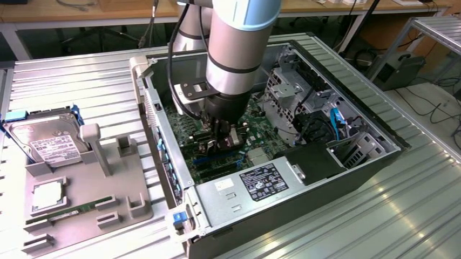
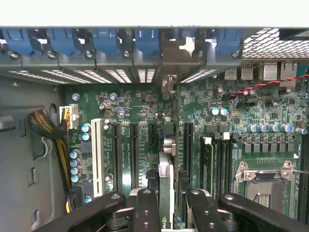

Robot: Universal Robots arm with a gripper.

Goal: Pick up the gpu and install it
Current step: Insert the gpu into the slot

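While my gripper (image 2: 166,203) is clamped on the gpu (image 2: 165,186), holding it edge-on just above the motherboard (image 2: 140,108) inside the computer case (image 1: 346,167), I judge misalignment the main risk: if the card's edge sits off its expansion slot (image 2: 188,140), pressing down could jam it or strain the motherboard.
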